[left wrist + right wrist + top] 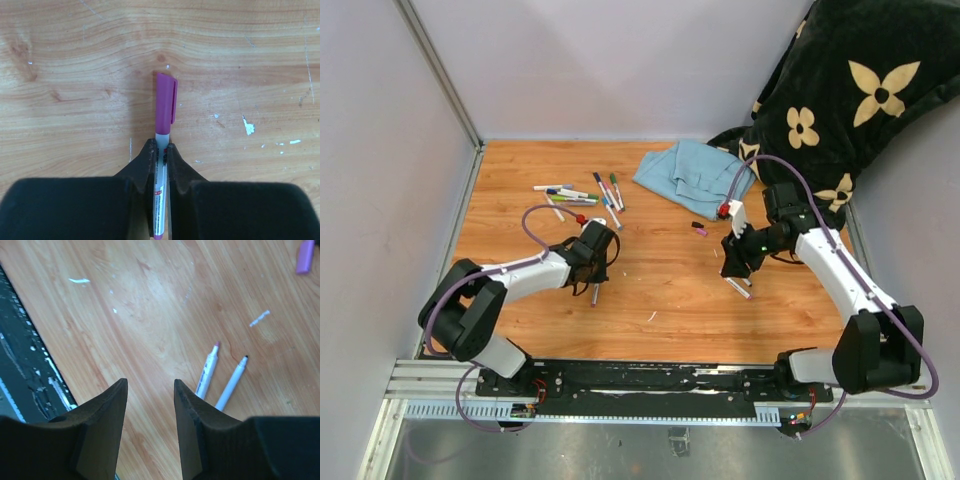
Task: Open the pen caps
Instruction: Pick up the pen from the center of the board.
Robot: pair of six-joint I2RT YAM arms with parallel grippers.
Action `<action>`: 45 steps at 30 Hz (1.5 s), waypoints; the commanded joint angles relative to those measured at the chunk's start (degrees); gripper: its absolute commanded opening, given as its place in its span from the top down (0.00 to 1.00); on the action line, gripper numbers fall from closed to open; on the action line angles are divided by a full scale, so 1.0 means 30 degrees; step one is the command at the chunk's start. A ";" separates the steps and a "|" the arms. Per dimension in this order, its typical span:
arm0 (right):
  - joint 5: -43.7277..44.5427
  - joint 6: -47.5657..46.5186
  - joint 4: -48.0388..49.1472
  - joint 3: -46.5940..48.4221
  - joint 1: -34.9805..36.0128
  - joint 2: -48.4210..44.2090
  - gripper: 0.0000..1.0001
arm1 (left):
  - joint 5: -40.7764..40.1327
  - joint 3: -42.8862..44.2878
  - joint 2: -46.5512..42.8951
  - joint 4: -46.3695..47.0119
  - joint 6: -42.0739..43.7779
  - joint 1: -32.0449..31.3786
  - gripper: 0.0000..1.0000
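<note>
In the left wrist view my left gripper [161, 147] is shut on the white barrel of a marker [161, 200]. Its purple pen cap [166, 100] is still on and sticks out past the fingertips, just above the wooden table. From above, that gripper [595, 264] sits left of centre. My right gripper [150, 382] stands open with nothing between its fingers, over bare wood [735, 262]. Two uncapped white markers [207, 371] [232, 380] lie beside its right finger. A loose purple cap [305, 257] lies farther off. Several capped markers [582, 195] lie in a pile at the back left.
A blue cloth [695, 175] is bunched at the back centre. A black blanket with cream flowers [850, 90] fills the back right corner. Two loose caps, pink [701, 231] and black [696, 224], lie near the cloth. Grey walls enclose the table; a metal rail [650, 385] runs along the near edge.
</note>
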 commanded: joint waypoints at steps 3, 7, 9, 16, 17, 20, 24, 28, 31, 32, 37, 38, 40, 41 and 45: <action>-0.4341 0.0511 0.0464 0.0870 0.0635 -0.2238 0.57 | 0.1870 -0.1108 -0.2523 0.1038 -0.0306 0.0009 0.97; -0.4959 0.2197 0.2460 0.1582 0.0684 -0.3822 0.56 | 0.3439 -0.2330 -0.6256 0.3401 -0.0886 -0.0290 1.00; -0.4886 0.3247 0.3960 0.1777 0.0675 -0.4762 0.53 | 0.4318 -0.3178 -0.7756 0.5080 -0.1401 -0.0442 1.00; -0.8896 0.7634 0.9390 -0.0637 0.0047 -0.5609 0.22 | 0.6712 -0.6560 -1.0693 1.2493 -0.3872 -0.1443 1.00; -0.9411 0.8884 1.1280 -0.1889 -0.0007 -0.5681 0.21 | 0.6693 -0.6880 -1.0751 1.3470 -0.4179 -0.1638 1.00; -1.0178 1.1420 1.5015 -0.4433 -0.0301 -0.5964 0.16 | 0.6315 -0.7776 -1.0588 1.6426 -0.5169 -0.2468 1.00; -1.0799 1.2767 1.6376 -0.5040 -0.0222 -0.5462 0.14 | 0.4898 -0.8223 -0.9706 1.9309 -0.5485 -0.3926 1.00; -1.0546 1.3006 1.6872 -0.5437 0.0112 -0.5263 0.13 | 0.3982 -0.8137 -0.8399 2.1247 -0.5549 -0.4900 1.00; -1.0064 1.3305 1.7331 -0.5780 0.0421 -0.5093 0.14 | 0.3474 -0.7851 -0.7411 2.2447 -0.5623 -0.5284 1.00; -0.9894 1.3467 1.7414 -0.5832 0.0578 -0.4994 0.14 | 0.3318 -0.7668 -0.7005 2.2804 -0.5610 -0.5403 1.00; -0.8684 1.4621 1.8386 -0.6288 0.1696 -0.4646 0.16 | 0.2245 -0.6402 -0.5143 2.4070 -0.5245 -0.6306 1.00; -0.8432 1.4946 1.8561 -0.6357 0.1943 -0.4522 0.16 | 0.1834 -0.6187 -0.4853 2.4200 -0.5141 -0.6490 1.00; -0.7974 1.5291 1.8710 -0.6395 0.2500 -0.4361 0.17 | 0.1035 -0.5754 -0.4428 2.4326 -0.4946 -0.6884 1.00; -0.7783 1.5367 1.8715 -0.6429 0.2750 -0.4273 0.17 | 0.0604 -0.5604 -0.4273 2.4390 -0.4859 -0.7064 1.00; -0.6952 1.5391 1.8643 -0.6491 0.3425 -0.4076 0.19 | -0.0467 -0.5345 -0.3870 2.4964 -0.4942 -0.7260 1.00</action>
